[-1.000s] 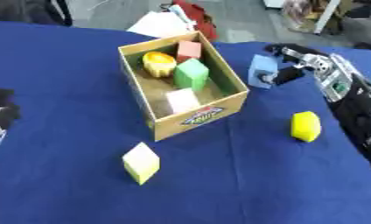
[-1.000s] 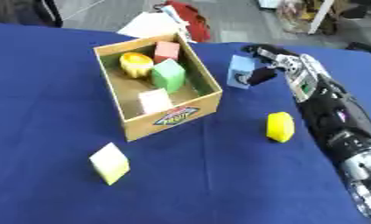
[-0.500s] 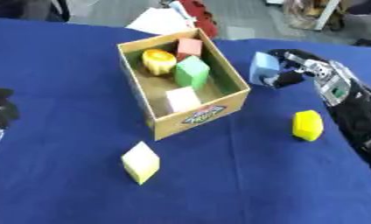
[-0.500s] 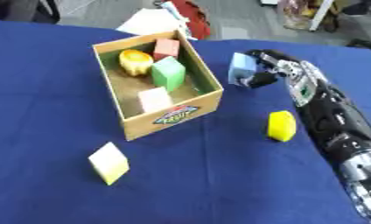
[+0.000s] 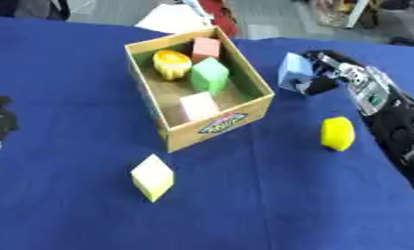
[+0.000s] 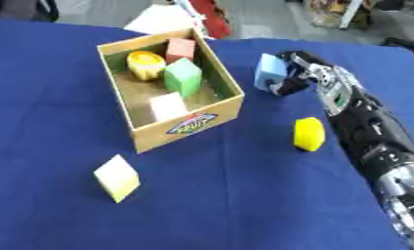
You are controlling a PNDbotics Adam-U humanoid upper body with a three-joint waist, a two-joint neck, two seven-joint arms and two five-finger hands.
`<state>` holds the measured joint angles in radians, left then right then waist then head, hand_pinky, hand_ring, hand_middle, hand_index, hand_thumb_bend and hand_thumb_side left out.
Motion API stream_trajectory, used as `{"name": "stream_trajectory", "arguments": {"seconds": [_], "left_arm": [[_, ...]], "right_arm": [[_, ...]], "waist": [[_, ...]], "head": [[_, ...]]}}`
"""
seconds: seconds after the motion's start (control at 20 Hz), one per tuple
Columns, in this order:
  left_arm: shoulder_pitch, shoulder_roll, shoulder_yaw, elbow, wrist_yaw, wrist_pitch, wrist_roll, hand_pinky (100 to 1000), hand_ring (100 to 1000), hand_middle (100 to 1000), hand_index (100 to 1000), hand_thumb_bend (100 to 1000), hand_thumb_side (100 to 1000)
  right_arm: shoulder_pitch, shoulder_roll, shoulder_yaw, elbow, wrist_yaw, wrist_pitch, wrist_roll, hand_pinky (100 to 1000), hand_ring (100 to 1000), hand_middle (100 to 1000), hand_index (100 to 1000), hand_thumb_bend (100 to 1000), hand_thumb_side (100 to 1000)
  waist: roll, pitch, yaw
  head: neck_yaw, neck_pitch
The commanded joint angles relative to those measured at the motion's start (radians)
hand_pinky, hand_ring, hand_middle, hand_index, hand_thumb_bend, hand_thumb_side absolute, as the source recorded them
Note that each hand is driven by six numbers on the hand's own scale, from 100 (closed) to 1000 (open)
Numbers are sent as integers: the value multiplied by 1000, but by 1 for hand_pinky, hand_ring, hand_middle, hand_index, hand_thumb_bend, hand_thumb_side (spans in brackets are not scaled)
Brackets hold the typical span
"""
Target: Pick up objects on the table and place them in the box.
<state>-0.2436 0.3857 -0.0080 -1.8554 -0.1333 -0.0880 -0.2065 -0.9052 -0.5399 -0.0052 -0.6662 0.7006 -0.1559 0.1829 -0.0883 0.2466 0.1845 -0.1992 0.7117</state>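
Fingers of the right hand (image 6: 298,73) are curling round a pale blue block (image 6: 269,72), pinching it from its right side while the thumb is showing on its near side. The block is sitting just beside the right wall of the box (image 5: 249,104), a little apart from it, and whether it is resting on the blue tablecloth (image 5: 270,195) or being held just above cannot be told. The right arm is reaching in from the lower right edge, lying along the cloth toward the block.

The pale blue block is showing flat faces and sharp corners, tilted so that one edge is pointing toward the box.

The box is an open wooden tray with a coloured label (image 5: 220,124) on its near wall, standing askew on the cloth. Inside it, a yellow round piece (image 5: 171,62) is lying in the far left corner, a pink block (image 5: 205,48) is leaning at the far wall just beside it, a green block (image 5: 210,74) is sitting in the middle clear of the right wall, and a pale pink block (image 5: 197,105) is lying nearer the front.

Outside the box, a yellow rounded piece (image 5: 337,133) is lying near the right forearm, and a pale yellow block (image 5: 152,177) is standing tilted in front of the box, well apart from both.

The left hand (image 5: 0,121) is showing only as a dark shape at the left edge; its fingers cannot be made out.
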Motion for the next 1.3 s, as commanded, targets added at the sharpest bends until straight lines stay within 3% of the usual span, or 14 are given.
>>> {"name": "stream_trajectory", "arguments": {"seconds": [0.05,0.4,0.55,0.7,0.75,0.85,1.05,1.3], "left_arm": [[-1,5,9,-12,-6,1,1,732,588,565,781,197,617],[14,3,14,-8,-5,4,9,734,587,564,780,190,619],[20,1,14,-8,-4,3,9,734,587,564,778,188,618],[20,-3,10,-9,-1,3,7,733,586,564,778,185,617],[18,-5,6,-9,1,3,4,733,586,564,778,185,618],[15,-9,0,-9,4,2,-3,733,586,564,777,184,619],[9,-16,-8,-10,9,1,-12,733,598,564,777,181,619],[6,-19,-17,-9,13,0,-24,735,603,567,778,176,624]], "right_arm": [[-10,-28,2,-53,-18,-17,-50,698,684,512,689,100,201],[-3,-46,70,-293,-93,-88,13,703,682,535,711,100,223],[-19,-31,128,-420,-145,-112,87,708,690,552,727,100,244],[-54,14,186,-482,-177,-117,186,725,718,586,759,100,299],[-69,35,199,-487,-175,-117,216,726,720,592,764,100,267],[-96,79,212,-474,-164,-112,254,727,729,620,790,100,292],[-136,151,215,-407,-108,-105,272,746,767,753,888,100,410],[-157,205,217,-337,48,-114,220,843,886,950,1000,260,550]], "waist": [[3,-9,-5],[7,-25,-30],[7,-33,-34],[7,-39,-28],[7,-40,-23],[8,-42,-11],[10,-42,12],[9,-42,27]], "head": [[-4,8],[-1,17],[-3,19],[-9,21],[-14,20],[-23,16],[-42,11],[-57,10]]}}
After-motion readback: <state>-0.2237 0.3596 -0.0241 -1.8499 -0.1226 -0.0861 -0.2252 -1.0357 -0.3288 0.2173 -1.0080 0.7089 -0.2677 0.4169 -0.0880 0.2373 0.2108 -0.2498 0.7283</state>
